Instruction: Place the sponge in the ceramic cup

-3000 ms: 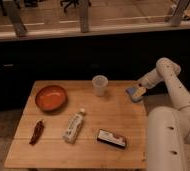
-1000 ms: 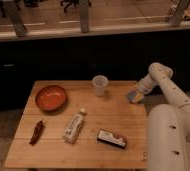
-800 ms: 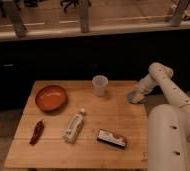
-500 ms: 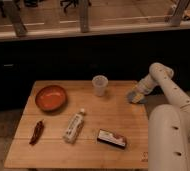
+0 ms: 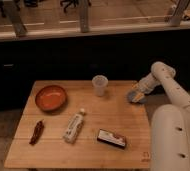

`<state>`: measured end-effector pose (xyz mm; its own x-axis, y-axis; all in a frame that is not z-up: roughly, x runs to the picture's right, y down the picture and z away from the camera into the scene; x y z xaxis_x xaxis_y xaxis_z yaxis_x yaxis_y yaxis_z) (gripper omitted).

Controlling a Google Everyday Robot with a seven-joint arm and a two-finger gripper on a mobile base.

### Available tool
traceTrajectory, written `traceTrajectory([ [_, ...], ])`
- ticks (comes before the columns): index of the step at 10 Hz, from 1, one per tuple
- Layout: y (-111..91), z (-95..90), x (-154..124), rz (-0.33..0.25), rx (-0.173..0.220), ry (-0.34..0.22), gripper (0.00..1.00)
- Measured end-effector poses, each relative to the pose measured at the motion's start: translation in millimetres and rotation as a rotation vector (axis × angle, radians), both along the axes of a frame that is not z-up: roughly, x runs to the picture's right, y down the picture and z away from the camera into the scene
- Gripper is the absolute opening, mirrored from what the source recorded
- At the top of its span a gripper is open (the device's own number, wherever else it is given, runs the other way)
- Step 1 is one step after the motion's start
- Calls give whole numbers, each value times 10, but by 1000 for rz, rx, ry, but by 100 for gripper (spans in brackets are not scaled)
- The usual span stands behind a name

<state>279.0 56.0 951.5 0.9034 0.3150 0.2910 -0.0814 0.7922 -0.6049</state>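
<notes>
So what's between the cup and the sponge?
Only bare table, in the camera view, between ceramic cup and gripper, shut on the sponge at the right edge.

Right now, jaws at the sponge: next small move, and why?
Probably lift slightly. The gripper, at the right edge of the table, has its jaws shut on the sponge, low on the wood; the ceramic cup stands apart, nearer the middle, so clear the surface first.

The robot's arm [image 5: 174, 94] was off-white, built of thick, smooth, rounded tubular segments with bulging joints, the lowest segment widest. Its small, darker gripper [image 5: 136, 95], closed, was at the right edge of the table [image 5: 88, 152].
</notes>
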Motion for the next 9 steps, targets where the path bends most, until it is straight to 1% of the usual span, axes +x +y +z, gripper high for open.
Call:
traceTrajectory([
  [4,-114,-94,-131,-11,16,-40,0],
  [6,-219,-152,-267,-25,28,-71,0],
  [9,-326,-209,-327,-26,44,-88,0],
])
